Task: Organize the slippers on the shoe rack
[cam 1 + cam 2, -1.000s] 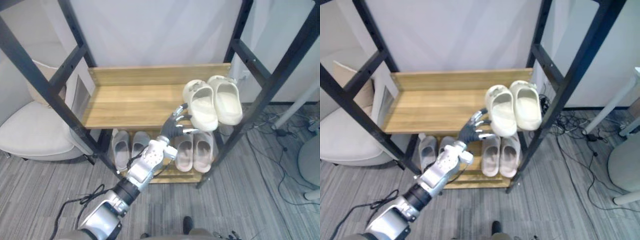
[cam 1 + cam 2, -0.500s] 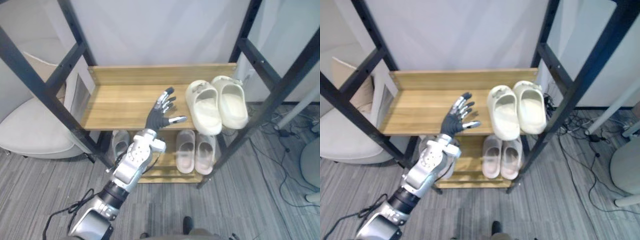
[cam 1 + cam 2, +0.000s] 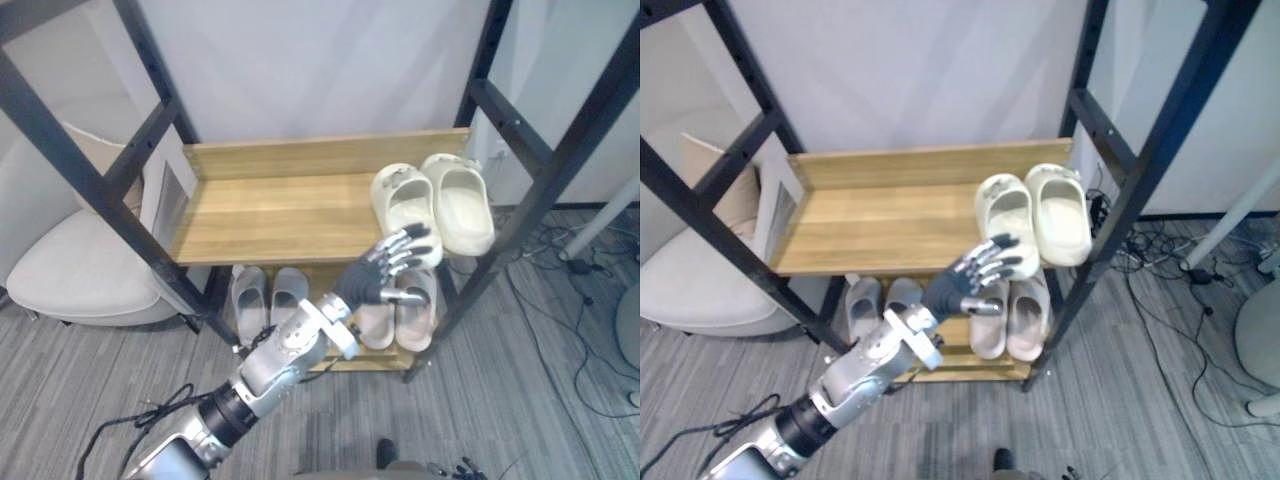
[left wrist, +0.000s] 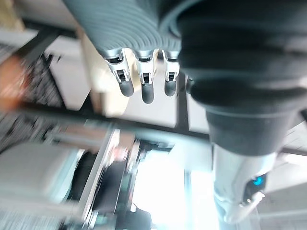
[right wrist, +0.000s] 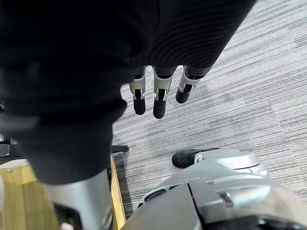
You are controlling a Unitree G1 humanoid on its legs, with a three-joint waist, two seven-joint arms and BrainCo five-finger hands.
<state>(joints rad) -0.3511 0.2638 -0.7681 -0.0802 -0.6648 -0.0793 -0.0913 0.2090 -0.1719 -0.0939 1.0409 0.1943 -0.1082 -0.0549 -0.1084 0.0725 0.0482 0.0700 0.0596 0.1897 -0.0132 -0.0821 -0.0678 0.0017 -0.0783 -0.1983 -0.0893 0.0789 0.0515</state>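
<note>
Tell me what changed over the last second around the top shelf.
The left hand, open and holding nothing, moved from over the top shelf beside the cream slippers across to in front of that shelf's front edge. The cream slippers, the grey pair and the pink pair lie as before.

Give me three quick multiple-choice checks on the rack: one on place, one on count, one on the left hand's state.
1. Where is the cream pair?
A) upper shelf, right end
B) upper shelf, left end
C) the floor

2. How many pairs are on the lower shelf?
A) one
B) two
C) three

3. The left hand is:
A) shut on a slipper
B) open, holding nothing
C) shut on a post

Key:
1 A: both cream slippers lie side by side at that end.
2 B: a grey pair and a pinkish pair.
3 B: its fingers are spread in front of the rack, curled round nothing.
</note>
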